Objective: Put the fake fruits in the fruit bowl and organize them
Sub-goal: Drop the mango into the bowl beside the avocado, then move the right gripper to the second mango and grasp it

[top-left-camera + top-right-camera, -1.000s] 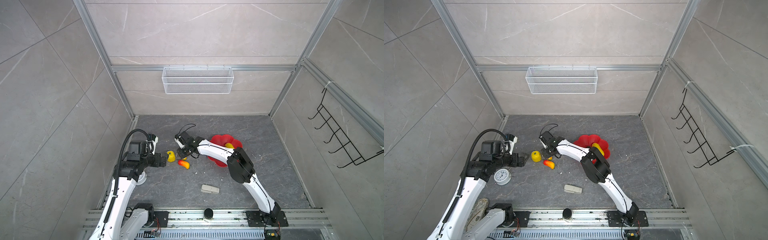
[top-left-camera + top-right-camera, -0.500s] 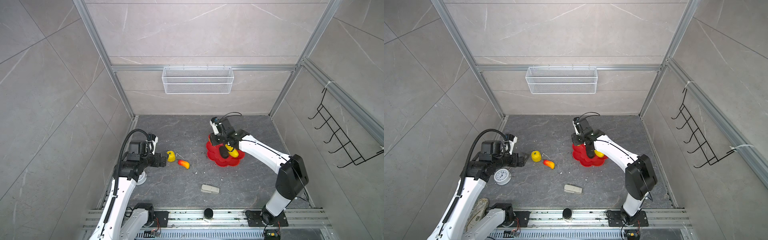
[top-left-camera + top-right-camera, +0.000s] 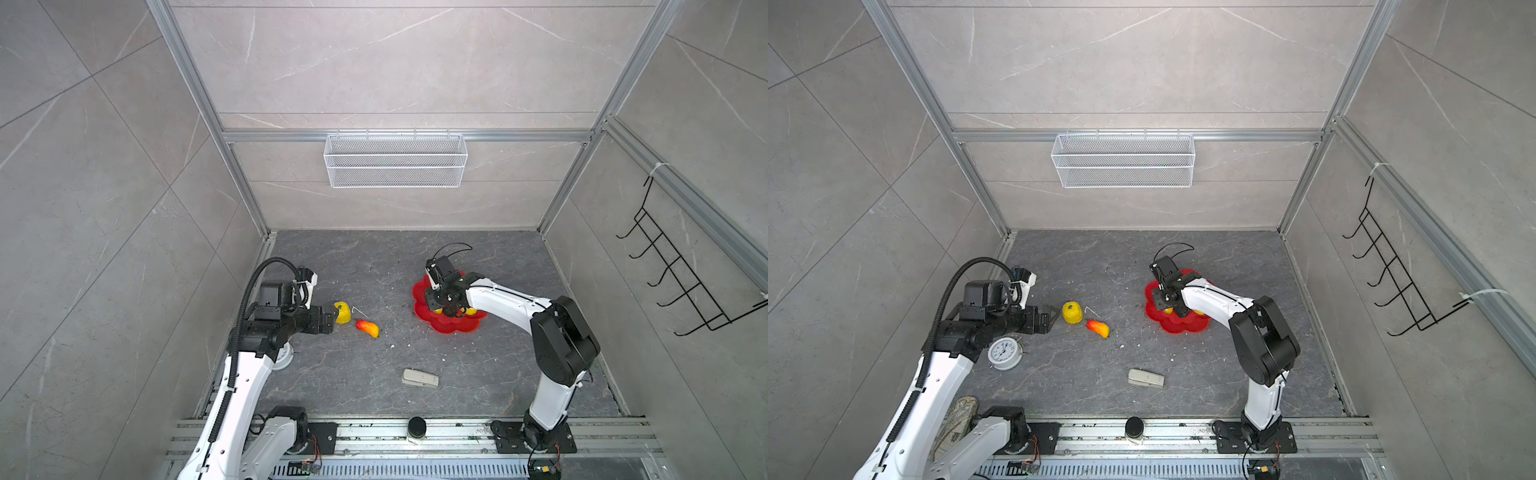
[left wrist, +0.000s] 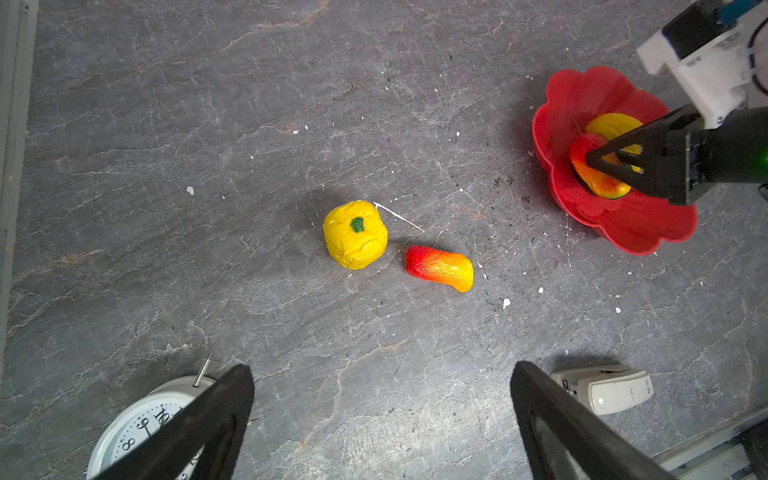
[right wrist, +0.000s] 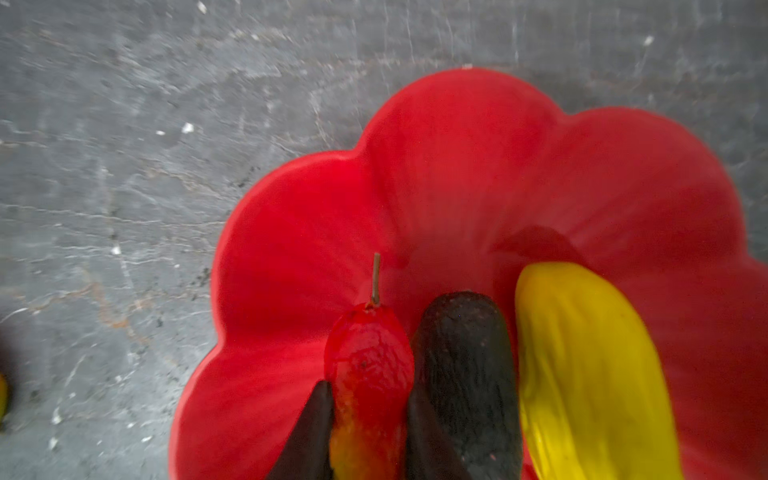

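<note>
The right gripper [image 5: 368, 390] was clamped nearly shut on a mango [image 5: 368, 353] inside the fruit bowl [image 3: 453, 329] — a careless release could roll it over the shallow rim. The left gripper [image 4: 382, 368] gaped empty; the bumpy yellow fruit [image 3: 342, 312] and second mango [image 3: 368, 328] lay at the bowl's 9 o'clock.

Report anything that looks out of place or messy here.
Two fruits lie outside the glossy red flower-shaped bowl: a round bumpy yellow fruit with green stem and a red-to-yellow mango-shaped fruit, both loose on the grey floor. White crumbs speckle the floor too.
</note>
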Action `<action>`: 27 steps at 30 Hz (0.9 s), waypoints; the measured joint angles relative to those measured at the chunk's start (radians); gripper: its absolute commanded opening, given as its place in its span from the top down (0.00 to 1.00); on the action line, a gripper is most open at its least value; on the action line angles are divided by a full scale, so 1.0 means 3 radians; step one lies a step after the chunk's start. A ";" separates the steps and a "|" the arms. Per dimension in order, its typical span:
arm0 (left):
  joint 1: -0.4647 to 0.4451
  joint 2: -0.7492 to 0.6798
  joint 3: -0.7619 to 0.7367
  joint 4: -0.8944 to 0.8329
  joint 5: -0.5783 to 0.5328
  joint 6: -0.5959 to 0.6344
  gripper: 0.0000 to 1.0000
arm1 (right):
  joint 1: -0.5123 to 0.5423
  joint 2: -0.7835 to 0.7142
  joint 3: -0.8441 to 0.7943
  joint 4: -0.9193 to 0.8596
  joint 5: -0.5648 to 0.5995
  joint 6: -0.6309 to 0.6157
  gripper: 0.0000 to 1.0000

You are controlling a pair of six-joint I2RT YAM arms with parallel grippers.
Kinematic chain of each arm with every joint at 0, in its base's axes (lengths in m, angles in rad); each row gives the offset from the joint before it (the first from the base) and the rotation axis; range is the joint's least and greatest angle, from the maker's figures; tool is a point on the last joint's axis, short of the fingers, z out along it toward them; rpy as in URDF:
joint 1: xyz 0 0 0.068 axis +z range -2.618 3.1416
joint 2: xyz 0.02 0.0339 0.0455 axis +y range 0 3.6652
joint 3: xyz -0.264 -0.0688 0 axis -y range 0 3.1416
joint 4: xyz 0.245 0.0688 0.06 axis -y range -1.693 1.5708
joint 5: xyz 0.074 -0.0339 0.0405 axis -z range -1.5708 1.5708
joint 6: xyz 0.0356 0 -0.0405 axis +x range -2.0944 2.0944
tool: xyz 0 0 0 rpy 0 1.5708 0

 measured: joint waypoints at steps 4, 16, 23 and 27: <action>0.0000 -0.0029 0.0000 0.0000 -0.0001 0.0000 0.00 | 0.0000 0.0111 0.0022 0.0015 0.0064 0.0024 0.76; 0.0000 -0.0070 -0.0006 0.0000 0.0000 0.0000 0.00 | 0.0004 0.0128 0.0188 -0.0104 0.0099 -0.0019 0.21; 0.0000 -0.0102 -0.0019 0.0000 -0.0001 0.0000 0.00 | 0.0261 -0.0237 0.0301 -0.0179 0.0083 -0.0294 0.00; 0.0000 -0.0102 -0.0019 0.0000 -0.0003 0.0000 0.00 | 0.0666 -0.0275 0.0534 -0.0136 -0.0131 -0.0449 0.00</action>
